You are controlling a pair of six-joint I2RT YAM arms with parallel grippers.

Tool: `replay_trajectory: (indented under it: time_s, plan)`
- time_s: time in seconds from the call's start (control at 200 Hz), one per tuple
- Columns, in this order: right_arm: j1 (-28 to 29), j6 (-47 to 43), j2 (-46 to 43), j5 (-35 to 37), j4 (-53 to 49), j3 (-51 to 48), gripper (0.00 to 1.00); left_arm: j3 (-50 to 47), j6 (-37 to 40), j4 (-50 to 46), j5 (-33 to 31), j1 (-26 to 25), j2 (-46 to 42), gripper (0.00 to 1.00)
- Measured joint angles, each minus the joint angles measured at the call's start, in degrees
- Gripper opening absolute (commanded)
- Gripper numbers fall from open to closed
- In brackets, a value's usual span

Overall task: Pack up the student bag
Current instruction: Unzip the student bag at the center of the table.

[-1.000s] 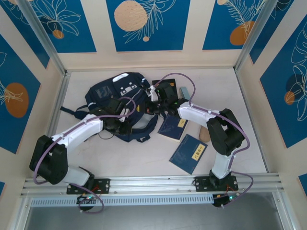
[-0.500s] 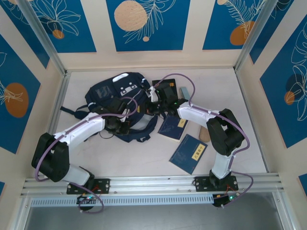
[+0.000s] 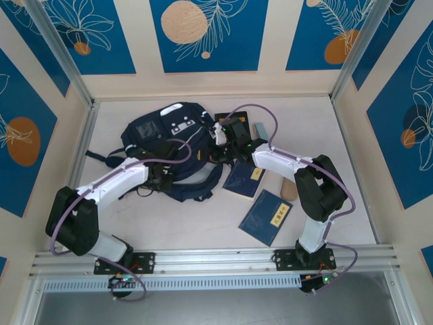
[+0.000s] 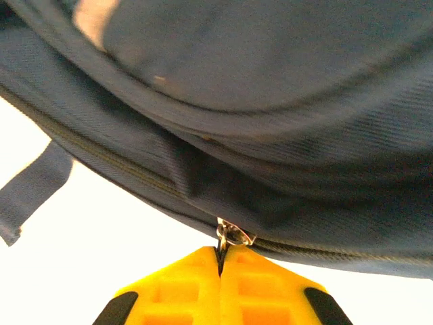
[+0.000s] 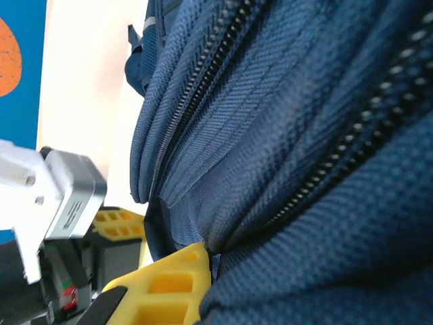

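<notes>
Fingertips of my left gripper (image 4: 220,253) are pinched tight on the metal zipper pull (image 4: 234,235) at the student bag's (image 4: 270,101) seam. My right gripper (image 5: 205,263) is clamped on a fold of bag fabric. My left arm (image 3: 115,181) reaches toward 2 o'clock and my right arm (image 3: 284,162), elbow bent, toward 10 o'clock. The bag lies at 11 o'clock from the table's (image 3: 203,220) centre.
</notes>
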Motion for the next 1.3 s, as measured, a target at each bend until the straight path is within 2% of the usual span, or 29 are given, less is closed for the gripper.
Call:
replay_trajectory:
  time_s: [0.295, 0.59, 0.67, 0.84, 1.06, 1.135, 1.255, 1.3]
  plan:
    - [-0.96, 0.46, -2.25, -1.4, -0.66, -0.02, 0.0, 3.63, 3.34, 0.68, -1.42, 12.28, 3.26, 0.0]
    - [-1.29, 2.36, -2.21, -3.93, 0.79, -0.07, 0.0, 7.69, 4.28, 3.78, -1.44, 19.3, 11.45, 0.0]
    - [-1.25, 3.1, -1.88, -5.05, 1.64, -0.07, 0.01, 9.57, 3.72, 3.19, -1.62, 20.31, 12.94, 0.1]
    - [0.24, 4.85, 2.82, -6.8, 2.6, 3.13, 0.01, 11.76, 0.39, 1.55, -3.61, 21.66, 11.21, 0.42]
    - [5.07, 7.61, 13.35, -6.27, 3.78, 13.29, 0.03, 12.94, -2.25, -1.68, -4.83, 22.27, 2.97, 0.59]
    - [6.56, 8.31, 16.04, -5.75, 3.63, 16.5, 0.1, 12.94, -3.08, -2.12, -4.22, 22.38, 0.15, 0.62]
    - [7.8, 9.33, 17.51, -4.74, 2.03, 18.75, 0.4, 12.94, -3.67, -2.34, -1.07, 22.49, -3.54, 0.65]
    - [8.0, 9.38, 17.16, -4.28, 1.2, 18.58, 0.48, 12.94, -3.67, -2.32, 0.7, 22.49, -4.57, 0.65]
